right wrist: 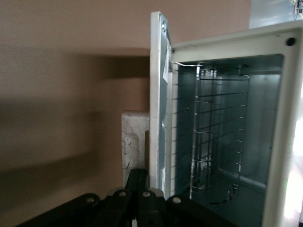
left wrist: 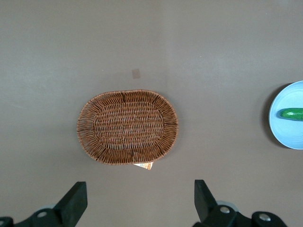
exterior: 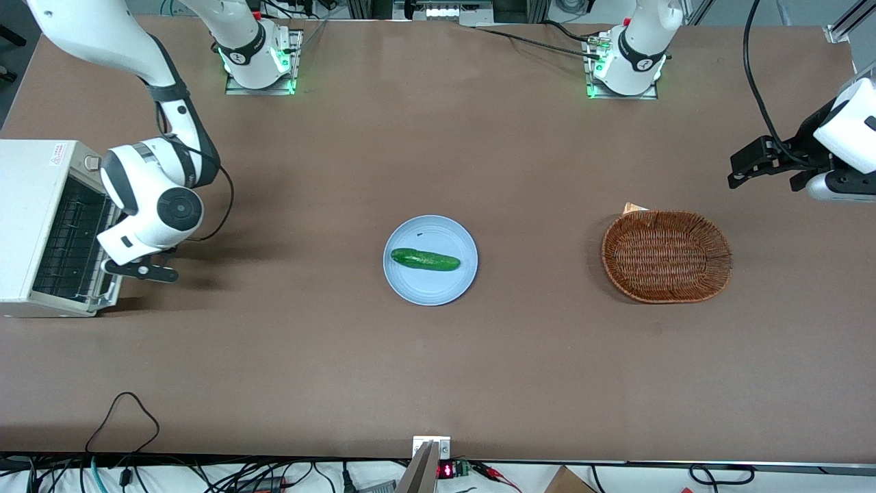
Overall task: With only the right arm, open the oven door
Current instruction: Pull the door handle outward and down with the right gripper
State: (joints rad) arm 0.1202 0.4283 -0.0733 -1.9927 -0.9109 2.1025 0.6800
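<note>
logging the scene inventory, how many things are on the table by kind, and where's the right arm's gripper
toaster oven: 1, oven door open
plate: 1
cucumber: 1, on the plate
wicker basket: 1
total: 4
The gripper is at the open oven door, nearer the front camera than the right arm wrist.

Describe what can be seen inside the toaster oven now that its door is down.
Inside the toaster oven, a wire rack and bare metal walls show. The gripper at the oven door hides part of the floor.
</note>
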